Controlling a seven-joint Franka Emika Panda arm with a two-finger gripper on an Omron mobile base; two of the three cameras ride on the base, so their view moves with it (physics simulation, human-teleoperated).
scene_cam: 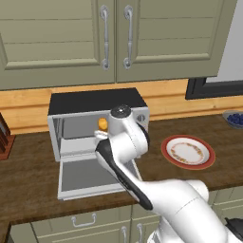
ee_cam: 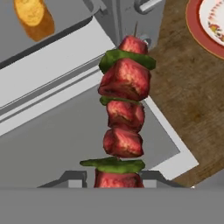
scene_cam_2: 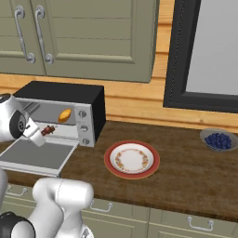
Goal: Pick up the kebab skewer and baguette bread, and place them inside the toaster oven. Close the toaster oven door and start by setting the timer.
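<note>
Hand view: we see our gripper point(ee_cam: 117, 177) clamped on the kebab skewer point(ee_cam: 124, 113), its long axis pointing away toward the open toaster oven point(ee_cam: 65, 65), baguette bread point(ee_cam: 33, 17) inside.

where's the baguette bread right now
The baguette bread sits inside the toaster oven, toward the back, seen through the open front in the right base view, above the lowered door and behind the kebab skewer.
</note>
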